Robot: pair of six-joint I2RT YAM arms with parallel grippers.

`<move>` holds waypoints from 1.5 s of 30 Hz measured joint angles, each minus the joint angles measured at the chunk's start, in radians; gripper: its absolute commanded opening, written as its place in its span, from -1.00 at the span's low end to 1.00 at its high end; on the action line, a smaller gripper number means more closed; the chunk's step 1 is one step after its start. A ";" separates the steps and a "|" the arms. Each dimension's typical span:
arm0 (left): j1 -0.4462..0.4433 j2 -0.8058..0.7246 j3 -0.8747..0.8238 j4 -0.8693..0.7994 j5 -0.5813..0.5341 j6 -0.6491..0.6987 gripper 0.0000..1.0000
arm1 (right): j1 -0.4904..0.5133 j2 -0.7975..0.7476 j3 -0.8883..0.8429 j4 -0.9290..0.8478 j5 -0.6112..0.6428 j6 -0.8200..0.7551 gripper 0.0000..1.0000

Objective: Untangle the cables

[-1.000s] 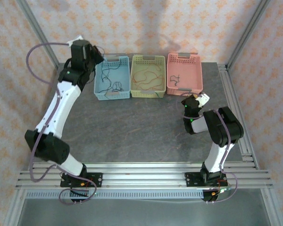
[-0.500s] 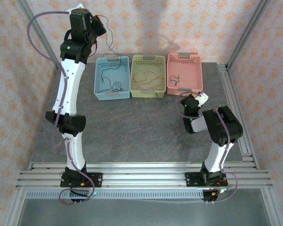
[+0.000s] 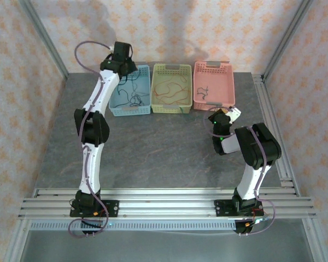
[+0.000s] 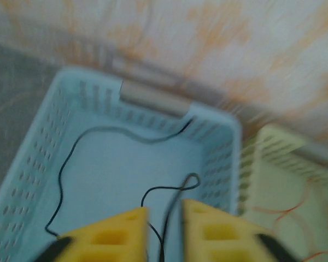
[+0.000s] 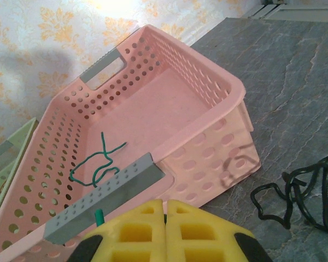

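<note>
Basket blue [image 4: 27,180]: black cable [image 4: 98,129]. Basket pink [image 5: 208,82]: green cable [image 5: 105,154]. Left claw [image 4: 164,210] apart; right claw [image 5: 164,203] together.

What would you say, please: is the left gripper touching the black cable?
Cannot tell. The left wrist view shows the black cable running between the left gripper's parted fingers, but blur hides whether it brushes either one.

Three baskets [image 3: 130,111], two arms [image 3: 93,125], several cables [image 5: 98,161]
</note>
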 measured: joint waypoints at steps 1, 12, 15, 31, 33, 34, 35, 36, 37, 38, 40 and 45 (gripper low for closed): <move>0.001 0.002 -0.034 -0.006 0.000 0.003 0.15 | 0.000 0.002 0.001 0.001 -0.005 0.000 -1.00; -0.003 -0.459 -0.584 0.141 -0.004 -0.031 0.48 | 0.001 0.010 0.005 0.047 -0.078 -0.003 -1.00; -0.029 -0.713 -0.794 0.246 -0.009 -0.040 0.48 | 0.010 0.010 0.004 0.087 -0.111 -0.019 -1.00; -0.203 -1.124 -1.620 0.643 0.203 0.003 0.41 | 0.033 -0.160 -0.025 0.248 -0.540 -0.068 -1.00; -0.219 -1.092 -1.630 0.695 0.229 0.014 0.40 | 0.038 -0.198 -0.026 0.250 -0.607 -0.069 -1.00; -0.232 -1.073 -1.630 0.718 0.237 0.024 0.39 | 0.045 -0.213 -0.026 0.251 -0.650 -0.070 -1.00; -0.241 -1.062 -1.630 0.729 0.239 0.029 0.39 | 0.049 -0.218 -0.026 0.254 -0.682 -0.073 -1.00; -0.253 -1.052 -1.630 0.738 0.239 0.036 0.39 | 0.056 -0.220 -0.026 0.254 -0.719 -0.074 -1.00; -0.264 -1.048 -1.630 0.743 0.238 0.045 0.40 | 0.061 -0.218 -0.026 0.253 -0.755 -0.077 -1.00; -0.270 -1.048 -1.630 0.745 0.235 0.050 0.40 | 0.064 -0.212 -0.026 0.254 -0.785 -0.078 -1.00; -0.275 -1.048 -1.630 0.753 0.225 0.051 0.39 | 0.068 -0.196 -0.026 0.261 -0.831 -0.079 -1.00; -0.275 -1.048 -1.631 0.754 0.156 0.048 0.37 | 0.068 -0.163 -0.026 0.255 -0.878 -0.081 -1.00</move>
